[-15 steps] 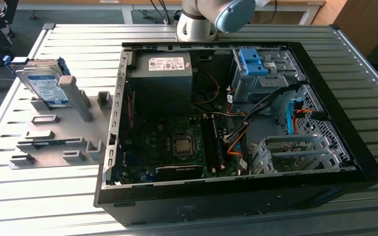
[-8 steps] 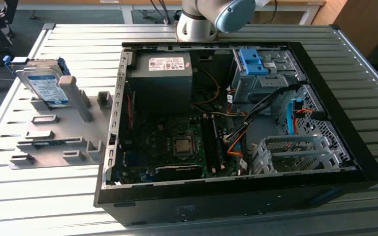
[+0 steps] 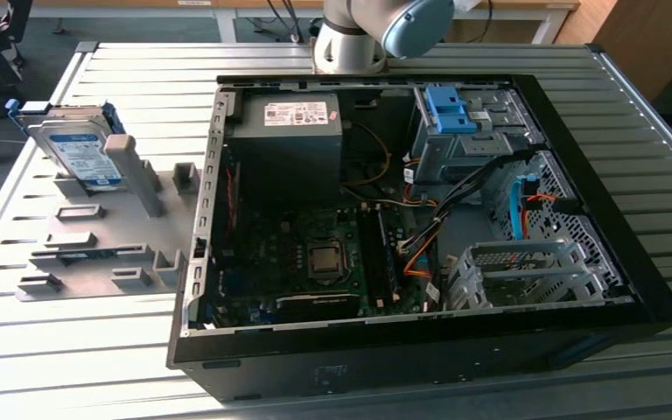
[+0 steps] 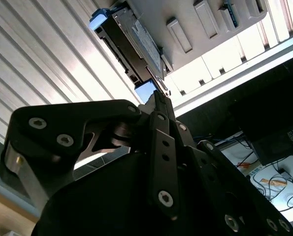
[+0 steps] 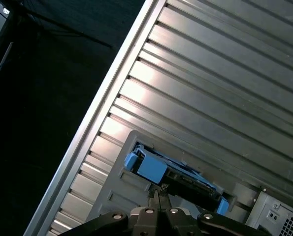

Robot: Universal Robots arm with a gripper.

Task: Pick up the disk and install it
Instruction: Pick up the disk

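Disk (image 3: 73, 147): flat silver-grey hard drive, blue plastic side rails. Stands on edge in grey slotted plastic holder (image 3: 102, 238) on ribbed metal table (image 3: 137, 66), leaning slightly. White-and-blue labelled face shows in exterior view, print too small to read. Long axis upright or level: cannot tell. Black gripper (image 5: 156, 192) in first wrist view: jaws closed on nothing. Disk's top edge lies just beyond jaw tips, not touching.

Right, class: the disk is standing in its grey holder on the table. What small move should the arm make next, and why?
Probably open the hand: in both wrist views its fingertips look pressed together with nothing between them, while the disk stands on edge in the grey holder, unheld and apart from the hand.
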